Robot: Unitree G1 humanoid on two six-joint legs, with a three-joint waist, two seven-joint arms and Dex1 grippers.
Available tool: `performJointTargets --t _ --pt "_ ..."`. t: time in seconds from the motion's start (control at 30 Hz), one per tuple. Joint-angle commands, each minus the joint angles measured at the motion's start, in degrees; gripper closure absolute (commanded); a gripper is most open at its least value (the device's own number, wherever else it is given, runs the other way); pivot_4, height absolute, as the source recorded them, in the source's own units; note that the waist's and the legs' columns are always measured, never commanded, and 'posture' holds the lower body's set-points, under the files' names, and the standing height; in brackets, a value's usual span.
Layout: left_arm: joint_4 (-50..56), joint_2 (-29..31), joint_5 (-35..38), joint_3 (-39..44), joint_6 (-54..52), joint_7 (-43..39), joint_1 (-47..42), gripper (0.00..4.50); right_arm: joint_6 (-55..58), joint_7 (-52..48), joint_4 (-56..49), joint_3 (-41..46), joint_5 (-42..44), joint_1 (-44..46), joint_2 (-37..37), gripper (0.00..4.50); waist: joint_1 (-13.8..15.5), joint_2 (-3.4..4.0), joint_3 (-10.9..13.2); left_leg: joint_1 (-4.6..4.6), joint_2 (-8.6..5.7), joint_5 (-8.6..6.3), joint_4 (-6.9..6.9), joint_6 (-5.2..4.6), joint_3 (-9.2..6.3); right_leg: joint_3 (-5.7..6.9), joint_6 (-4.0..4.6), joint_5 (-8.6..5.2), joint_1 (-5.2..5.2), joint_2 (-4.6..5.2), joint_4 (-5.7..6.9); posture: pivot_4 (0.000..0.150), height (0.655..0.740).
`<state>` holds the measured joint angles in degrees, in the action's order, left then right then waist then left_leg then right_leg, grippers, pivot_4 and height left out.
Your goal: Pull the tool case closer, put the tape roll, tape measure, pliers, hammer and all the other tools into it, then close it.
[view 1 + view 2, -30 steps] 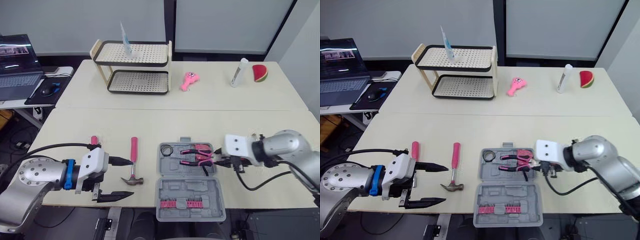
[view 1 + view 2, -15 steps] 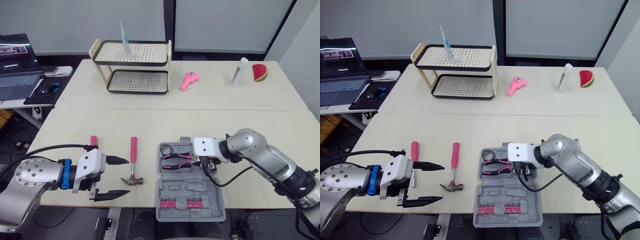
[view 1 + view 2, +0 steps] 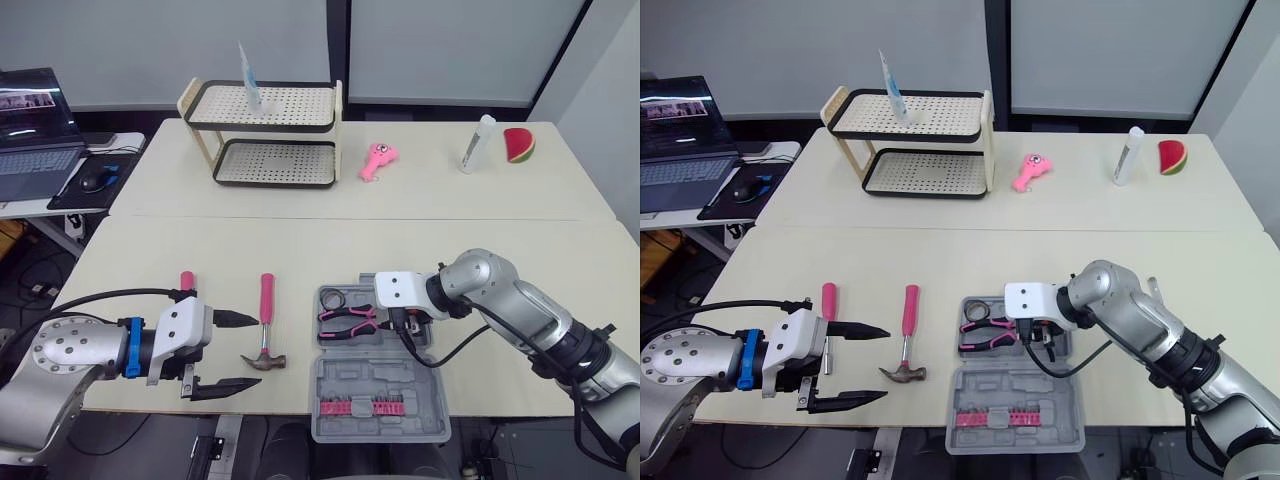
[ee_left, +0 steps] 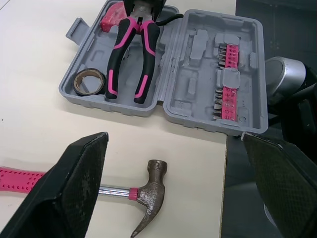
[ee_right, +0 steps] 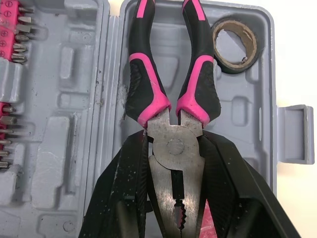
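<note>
Far left, the left pincer (image 3: 261,351) hovers low over the front edge of the tabletop (image 3: 300,250), fingers spread wide, holding nothing. Just beside it lies a pink-handled screwdriver (image 3: 829,298), not yet packed. Next to the right is the hammer (image 3: 266,325), flat on the tabletop with its handle pointing away from me and its head toward the front edge, also untouched; the left pincer opens toward its head. Right of the hammer sits the tool case (image 3: 432,395), lying open and already close in, with the near half reaching past the tabletop's front edge, so I judge the pull-closer step done. That near half carries the bit row (image 3: 362,405). In the far half, the tape roll (image 3: 333,298) lies in the left corner and the pliers (image 3: 345,320) lie beside it, handles toward the roll. The right pincer (image 5: 172,141) is clamped on the pliers' metal head; I judge them seated or nearly so, release pending. A pink-red lump (image 4: 110,19) shows under the pliers' head; it may be the tape measure, I cannot tell. Remaining, as I read it: release the pliers, load hammer and screwdriver, confirm the tape measure, shut the lid.
</note>
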<state>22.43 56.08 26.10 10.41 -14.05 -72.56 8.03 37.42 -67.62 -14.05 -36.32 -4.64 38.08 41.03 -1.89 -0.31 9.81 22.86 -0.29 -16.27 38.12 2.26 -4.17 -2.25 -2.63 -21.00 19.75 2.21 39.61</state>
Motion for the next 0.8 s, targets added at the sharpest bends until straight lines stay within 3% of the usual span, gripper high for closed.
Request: performJointTargets --t 0.03,0.5,0.57,0.8 --pt "0.8 -0.4 0.0 -0.5 0.7 0.3 -0.8 0.0 -1.6 -0.2 -0.3 0.2 -0.6 -0.4 -0.3 3.22 0.0 0.0 0.0 0.0 0.0 0.0 0.0 0.0 0.0 0.0 0.0 0.0 0.0 0.0 0.01 0.15 0.729" --pt "1.6 -0.8 -0.1 -2.4 -0.2 1.5 -2.4 0.0 -2.2 0.7 2.7 -0.5 -2.3 -2.2 -2.1 3.22 0.0 0.0 0.0 0.02 0.01 0.01 0.02 0.01 0.05 -0.05 0.0 0.0 0.22 -0.01 0.29 0.15 0.729" --pt "1.6 -0.9 -0.2 -2.6 -0.1 1.7 -2.6 0.0 -2.6 1.1 3.4 -0.3 -2.6 -2.2 -2.3 2.51 0.0 -0.01 0.0 0.02 0.01 0.01 0.02 0.01 0.05 -0.04 0.0 0.0 0.23 -0.01 0.3 0.15 0.729" --pt "1.5 -0.9 -0.2 -2.9 -0.1 2.3 -2.7 0.0 -2.0 1.0 -0.2 4.6 0.9 -1.1 -3.1 1.47 0.0 0.0 0.0 0.03 0.02 0.01 0.04 0.01 0.05 -0.05 0.0 0.0 0.24 -0.01 0.31 0.15 0.729"
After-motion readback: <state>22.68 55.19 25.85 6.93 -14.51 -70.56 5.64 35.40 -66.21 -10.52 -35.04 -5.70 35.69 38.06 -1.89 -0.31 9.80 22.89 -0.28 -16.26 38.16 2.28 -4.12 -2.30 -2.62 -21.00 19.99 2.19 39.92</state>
